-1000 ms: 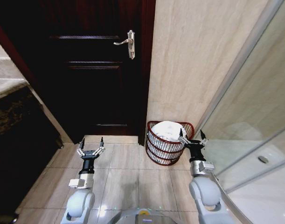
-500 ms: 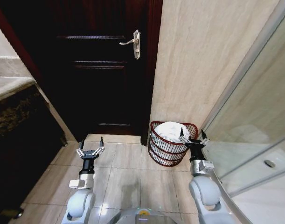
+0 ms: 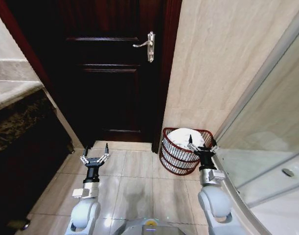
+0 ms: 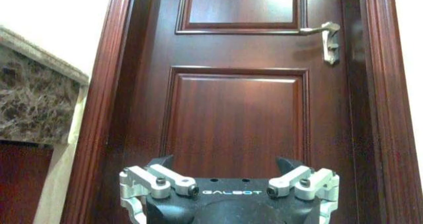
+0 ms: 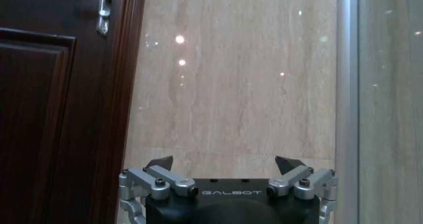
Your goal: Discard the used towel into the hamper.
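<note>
Nearest, the left gripper [image 3: 95, 155] and the right gripper [image 3: 203, 146] are both held low over the tiled floor [image 3: 134, 186] with fingers spread apart and empty, and just behind the right one stands the hamper [image 3: 181, 159] with the white towel [image 3: 184, 138] inside, against the beige wall [image 3: 213, 73] beside the dark door [image 3: 115, 73].
</note>
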{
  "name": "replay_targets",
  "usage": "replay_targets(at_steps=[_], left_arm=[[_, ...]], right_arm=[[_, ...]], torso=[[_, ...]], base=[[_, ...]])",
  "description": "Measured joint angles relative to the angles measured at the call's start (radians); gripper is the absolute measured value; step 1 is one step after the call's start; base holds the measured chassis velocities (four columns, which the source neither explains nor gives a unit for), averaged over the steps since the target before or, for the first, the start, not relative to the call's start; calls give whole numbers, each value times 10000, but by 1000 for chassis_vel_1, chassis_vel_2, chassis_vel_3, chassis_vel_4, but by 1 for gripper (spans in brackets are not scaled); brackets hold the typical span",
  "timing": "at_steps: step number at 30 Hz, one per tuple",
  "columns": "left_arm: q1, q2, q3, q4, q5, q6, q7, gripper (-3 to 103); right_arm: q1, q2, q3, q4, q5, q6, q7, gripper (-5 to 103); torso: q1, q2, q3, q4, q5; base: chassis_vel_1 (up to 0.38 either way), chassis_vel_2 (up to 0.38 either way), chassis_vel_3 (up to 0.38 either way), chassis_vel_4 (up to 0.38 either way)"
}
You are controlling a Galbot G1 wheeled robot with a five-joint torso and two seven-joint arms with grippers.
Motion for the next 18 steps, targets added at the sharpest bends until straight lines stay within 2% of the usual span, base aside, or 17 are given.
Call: replay_targets(at_steps=[8, 18], left_arm=[[0, -14, -12, -159, 81, 174, -47, 100], [104, 112, -21, -135, 169, 270, 5, 100]], right_arm=[[0, -119, 35, 145, 318, 3, 64, 100], [-143, 70, 141, 146, 255, 198, 44, 100]], torso=[[21, 70, 54, -1, 1], [154, 510, 355, 0, 0]], base=[[0, 0, 0, 0], [0, 0, 0, 0]])
